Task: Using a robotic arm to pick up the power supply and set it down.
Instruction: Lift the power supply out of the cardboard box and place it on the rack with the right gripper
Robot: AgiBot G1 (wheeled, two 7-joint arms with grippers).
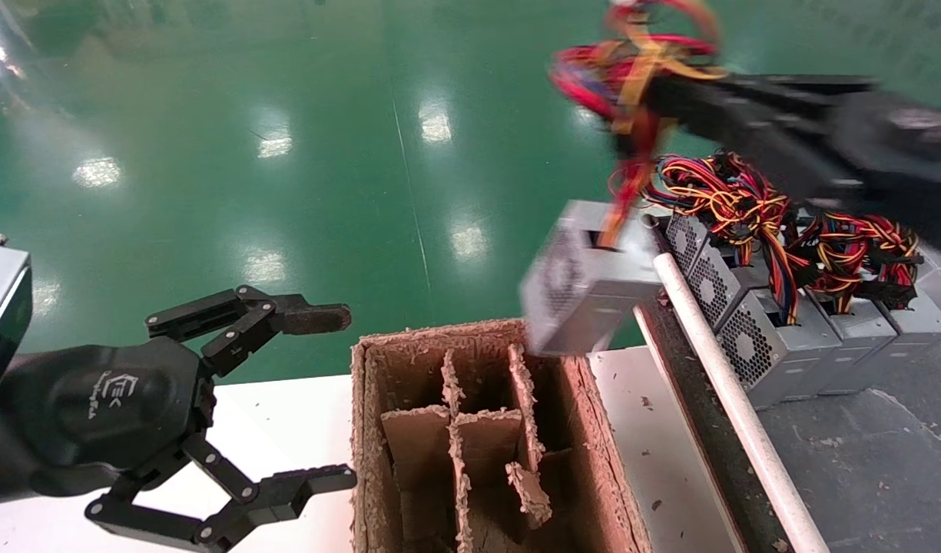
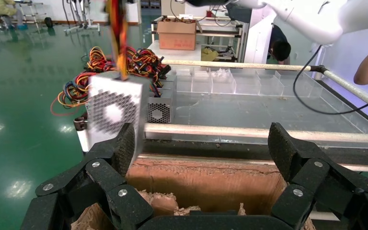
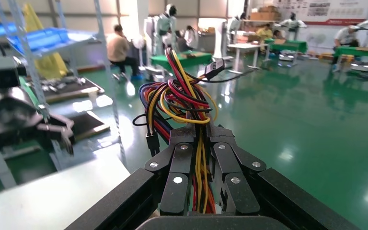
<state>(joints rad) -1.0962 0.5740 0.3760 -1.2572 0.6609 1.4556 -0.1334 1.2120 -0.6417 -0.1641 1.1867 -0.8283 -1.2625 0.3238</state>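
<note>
Head view: right hand (image 1: 654, 100) clamped on wire bundle (image 1: 639, 69), power supply (image 1: 585, 284) dangling in air, tilted, over far right corner of cardboard box (image 1: 485, 453) w/ dividers, left hand (image 1: 324, 399) spread wide, idle nr bench (image 1: 286, 415), other grey units (image 1: 808, 330) rowed at right.
</note>
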